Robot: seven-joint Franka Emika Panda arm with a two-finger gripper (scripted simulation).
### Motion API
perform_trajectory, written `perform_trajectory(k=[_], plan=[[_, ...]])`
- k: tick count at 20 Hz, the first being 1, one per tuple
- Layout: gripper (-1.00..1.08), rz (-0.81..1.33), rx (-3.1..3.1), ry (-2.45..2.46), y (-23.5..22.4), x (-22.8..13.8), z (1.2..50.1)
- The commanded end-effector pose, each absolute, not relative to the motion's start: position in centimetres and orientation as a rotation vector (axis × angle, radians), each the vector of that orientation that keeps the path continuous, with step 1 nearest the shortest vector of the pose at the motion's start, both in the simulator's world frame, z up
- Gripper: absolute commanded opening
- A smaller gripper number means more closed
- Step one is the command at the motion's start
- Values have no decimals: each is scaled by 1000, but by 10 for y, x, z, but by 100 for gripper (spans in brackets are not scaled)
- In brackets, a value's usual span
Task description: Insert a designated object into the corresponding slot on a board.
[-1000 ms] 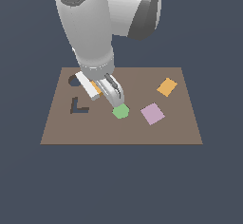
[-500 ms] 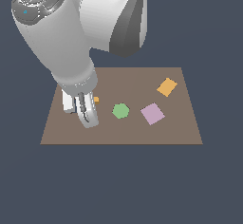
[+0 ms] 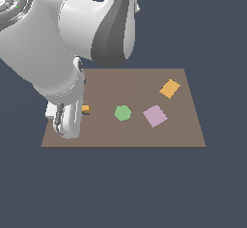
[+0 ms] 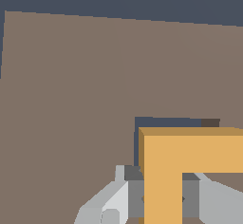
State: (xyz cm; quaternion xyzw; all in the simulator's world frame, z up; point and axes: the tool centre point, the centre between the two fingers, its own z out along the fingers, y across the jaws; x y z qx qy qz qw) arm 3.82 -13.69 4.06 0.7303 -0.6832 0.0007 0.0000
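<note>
In the wrist view the orange L-shaped piece [image 4: 190, 155] fills the frame close up, and my gripper [image 4: 163, 192] is shut on one of its legs, a grey finger [image 4: 121, 197] showing on each side. Just past the piece's edges a dark strip of the slot [image 4: 166, 122] shows in the brown board [image 4: 71, 85]. The piece sits slightly offset from the slot. In the exterior view only a small orange corner of the piece [image 3: 86, 109] shows beside my arm [image 3: 67, 116], at the board's [image 3: 144, 135] left end. The arm hides the slot there.
A green hexagon [image 3: 122, 112], a pink square tile [image 3: 155, 115] and an orange square tile [image 3: 169, 88] lie on the board toward the exterior view's right. My arm's bulk covers the board's left edge.
My arm has swung toward the exterior view's left with the orange piece, away from the green hexagon. It now covers the dark cutouts that showed earlier.
</note>
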Motion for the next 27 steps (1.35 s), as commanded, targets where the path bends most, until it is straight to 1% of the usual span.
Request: perform_trajectory(k=[1,12,17,18,27], plan=[[-100,2,2265,-2177,-141,41,41],[-100,2,2263,-2178,-142,40,40],[-100,1,2267,-2175,-141,40,31],[100,1,2267,-2175,-141,40,31],[100,1,2267,-2175,-141,40,31]])
